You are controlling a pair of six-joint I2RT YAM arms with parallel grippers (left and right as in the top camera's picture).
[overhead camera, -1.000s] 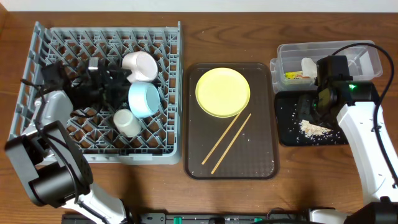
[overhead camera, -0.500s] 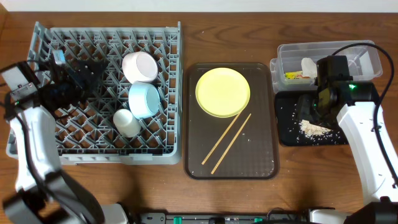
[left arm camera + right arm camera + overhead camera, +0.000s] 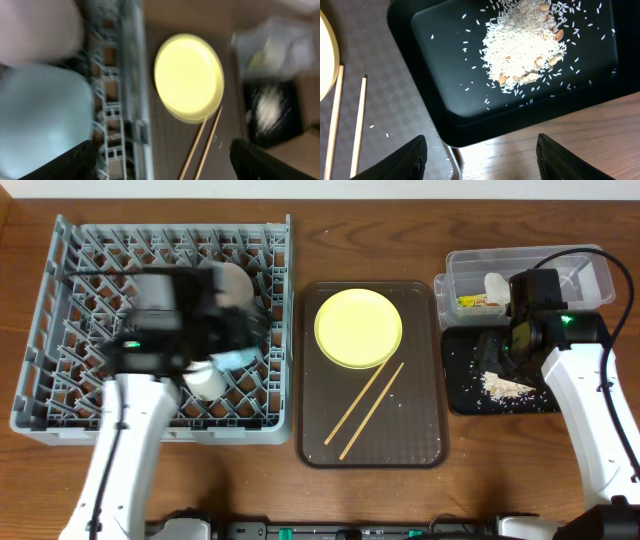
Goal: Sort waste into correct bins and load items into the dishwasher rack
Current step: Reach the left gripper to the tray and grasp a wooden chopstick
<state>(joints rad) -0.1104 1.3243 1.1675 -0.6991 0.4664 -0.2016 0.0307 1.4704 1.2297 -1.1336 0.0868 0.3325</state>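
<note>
My left gripper [image 3: 248, 330] [image 3: 160, 167], blurred, is open and empty over the right side of the grey dishwasher rack [image 3: 70, 380]. Below it lie the white bowl [image 3: 236, 280], the light blue bowl [image 3: 40, 120] and the small white cup [image 3: 207, 383]. The yellow plate [image 3: 358, 328] [image 3: 189, 77] and two chopsticks [image 3: 365, 408] [image 3: 205, 145] lie on the brown tray [image 3: 400, 445]. My right gripper [image 3: 497, 352] [image 3: 480, 160] is open and empty over the black tray [image 3: 525, 406], which holds rice scraps [image 3: 525, 50]. The clear tub [image 3: 580, 280] holds the wrapper [image 3: 474, 302] and tissue [image 3: 496, 284].
The brown tray sits between the rack and the two bins. Loose rice grains are scattered on it near the chopsticks [image 3: 345, 125]. Bare wooden table runs along the front edge. A black cable loops over the clear tub.
My left arm has swung from the rack's left side to the right, over the bowls. The right arm has not moved.
</note>
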